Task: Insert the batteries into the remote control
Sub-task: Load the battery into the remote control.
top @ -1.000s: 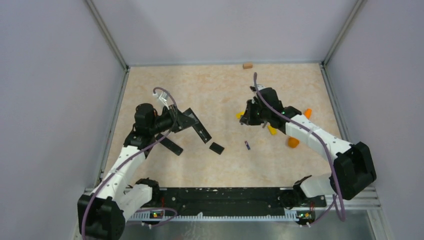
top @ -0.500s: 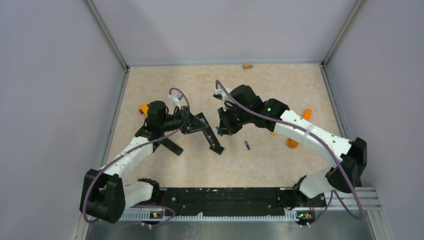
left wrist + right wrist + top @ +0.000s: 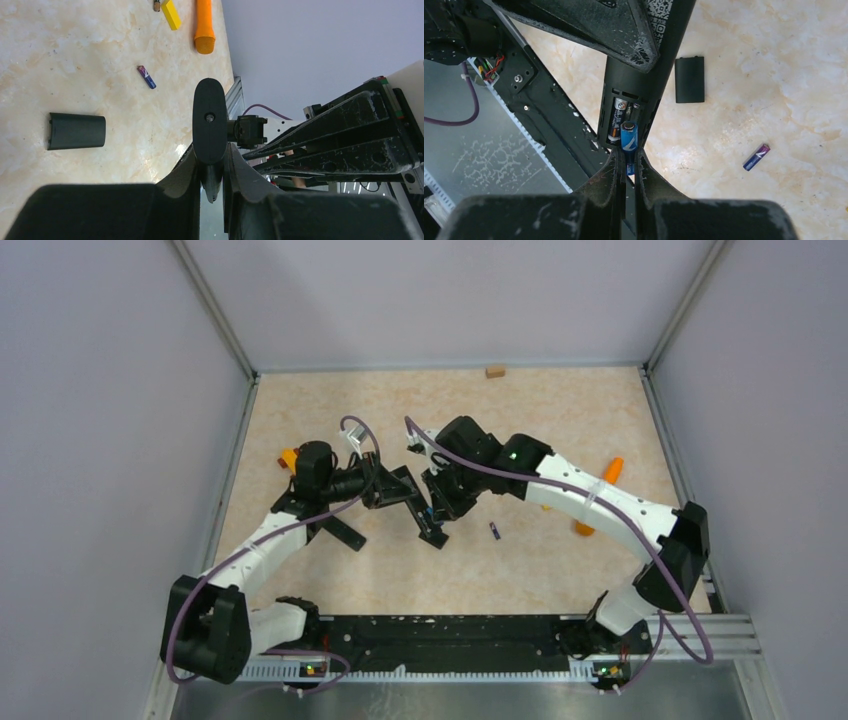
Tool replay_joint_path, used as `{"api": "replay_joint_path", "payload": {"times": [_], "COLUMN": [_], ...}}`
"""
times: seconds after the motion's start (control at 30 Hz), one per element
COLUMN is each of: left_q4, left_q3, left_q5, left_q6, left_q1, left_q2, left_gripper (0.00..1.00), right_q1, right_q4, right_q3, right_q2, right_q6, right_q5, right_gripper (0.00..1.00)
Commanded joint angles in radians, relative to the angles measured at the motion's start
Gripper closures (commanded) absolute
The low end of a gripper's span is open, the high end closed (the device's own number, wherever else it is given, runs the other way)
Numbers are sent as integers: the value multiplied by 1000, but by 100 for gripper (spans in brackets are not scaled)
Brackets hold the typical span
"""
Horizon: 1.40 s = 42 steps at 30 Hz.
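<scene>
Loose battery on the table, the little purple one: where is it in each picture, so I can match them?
Top view: loose battery right of centre, just right of the tip of the remote.
Left wrist: loose battery upper left, up-left of the remote.
Right wrist: loose battery lower right, right of the remote.
Shared landmark: the remote.

Batteries, four: a seated battery [image 3: 618, 120] inside the open compartment, a held battery [image 3: 629, 136] at its mouth, a loose battery [image 3: 494, 531] on the table to the right, another loose one by the yellow block. Remotes, two: the held remote [image 3: 636, 80] and a second remote [image 3: 340, 530] lying near left. One battery cover [image 3: 689, 79]. One yellow block [image 3: 171, 14]. One tan block [image 3: 494, 371] at the far edge. Orange pieces, two: an orange stick [image 3: 204, 27] on the right, an orange piece [image 3: 288, 457] on the left.
</scene>
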Motion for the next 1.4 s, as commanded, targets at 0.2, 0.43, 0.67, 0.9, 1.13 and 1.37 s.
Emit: {"api": "replay_joint_path", "payload": {"times": [0.2,0.43,0.67,0.9,1.13,1.37], "left_q4": [56,67,84,92,94,93], "left_q3": [30,26,18,19,13,4], "left_q5": [6,7,10,15,9,1], "left_q6": [-45,-63,-87,-102,-109,-102], "left_q1": [-1,-1,1,8,12,16], "left_q2": [-6,-16,-25,-33,-38,-37], "left_gripper": [100,100,100,100,100,100], "right_q1": [21,22,21,22,18,18], "right_q4": [23,23,23,64,119,127], "right_q3": [46,43,44,41,24,23], "right_q2": [30,39,29,-3,-15,-26], "right_q6": [-13,-9,9,55,139,166], "right_q5": [3,2,16,4,-6,9], "right_gripper": [100,97,77,75,84,90]}}
